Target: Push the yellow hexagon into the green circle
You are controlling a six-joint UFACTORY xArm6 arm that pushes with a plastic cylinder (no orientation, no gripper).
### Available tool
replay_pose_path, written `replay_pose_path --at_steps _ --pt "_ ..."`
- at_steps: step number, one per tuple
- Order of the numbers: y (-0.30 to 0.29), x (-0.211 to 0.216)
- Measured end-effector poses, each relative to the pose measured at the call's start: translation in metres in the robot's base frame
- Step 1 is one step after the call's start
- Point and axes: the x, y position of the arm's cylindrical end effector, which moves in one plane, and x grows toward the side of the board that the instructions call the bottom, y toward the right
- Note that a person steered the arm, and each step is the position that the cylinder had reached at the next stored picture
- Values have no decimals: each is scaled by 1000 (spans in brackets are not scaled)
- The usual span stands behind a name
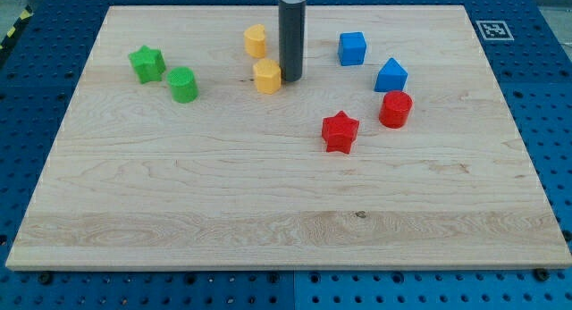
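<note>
one rod, no claw on it, so nothing held; its upper part is cut off at the top edge. my tip (290, 79) touches the right side of the yellow hexagon (266, 76), green circle (183, 85) well left. pale wooden board (268, 212) on blue pegboard (554, 96).

No readable words, numbers or brands anywhere. Only a black-and-white square marker (492, 29), a coded pattern and not text, printed at the wooden board (286, 221)'s corner at the view's top right.
</note>
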Motion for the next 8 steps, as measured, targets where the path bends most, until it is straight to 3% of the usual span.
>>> replay_pose_path --at_steps 5,8 --pt "-62 29" --pt "-99 19"
